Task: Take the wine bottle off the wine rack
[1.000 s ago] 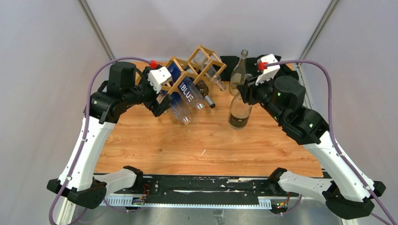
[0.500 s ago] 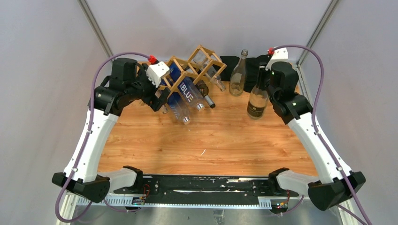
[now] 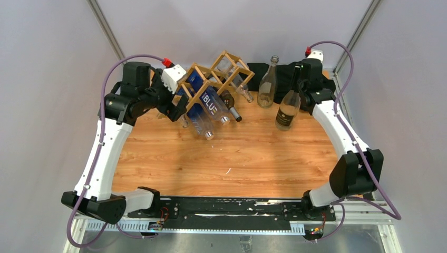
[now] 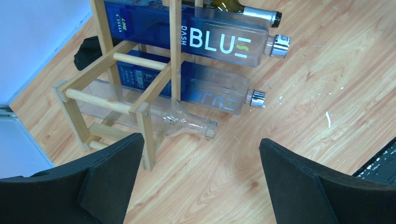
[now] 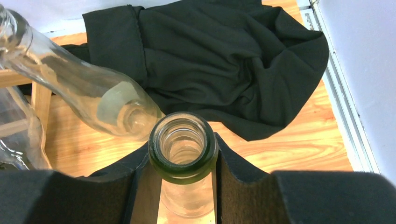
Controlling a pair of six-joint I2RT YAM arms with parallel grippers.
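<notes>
While the left end effector (image 4: 201,179) hangs wide open and holds nothing, high over the worktop (image 3: 221,163) before the left end of the wine rack (image 3: 211,84), the work is on the right side. There the right end effector (image 5: 184,179) is closed on the neck of the wine bottle (image 3: 286,112), just under its green lip. The bottle is nearly upright, well apart from the rack and near a clear standing bottle (image 3: 268,84). I judge it is already out of the rack and the step is putting it down: lower it straight, then release. Whether its base touches the wood I cannot tell, because the wrist view cuts off its body. Farthest lies a black cloth (image 5: 210,60).
</notes>
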